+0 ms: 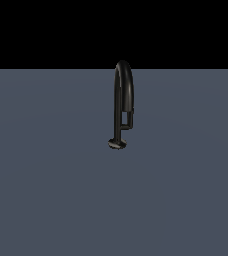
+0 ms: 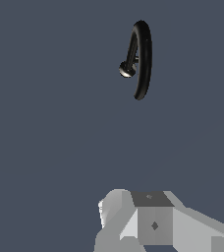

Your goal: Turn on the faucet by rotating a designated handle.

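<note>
The faucet (image 1: 123, 85) looked like glossy black metal or plastic, smooth, with pale highlights along its arch. The floor (image 1: 46, 190) was matt, even grey-blue. The gripper (image 2: 148, 221) appeared smooth, matt light grey.

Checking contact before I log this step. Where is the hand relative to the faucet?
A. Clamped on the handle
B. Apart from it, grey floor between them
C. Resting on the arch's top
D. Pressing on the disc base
B: in the wrist view the hand sits apart from the faucet, with bare grey floor between them.
</note>
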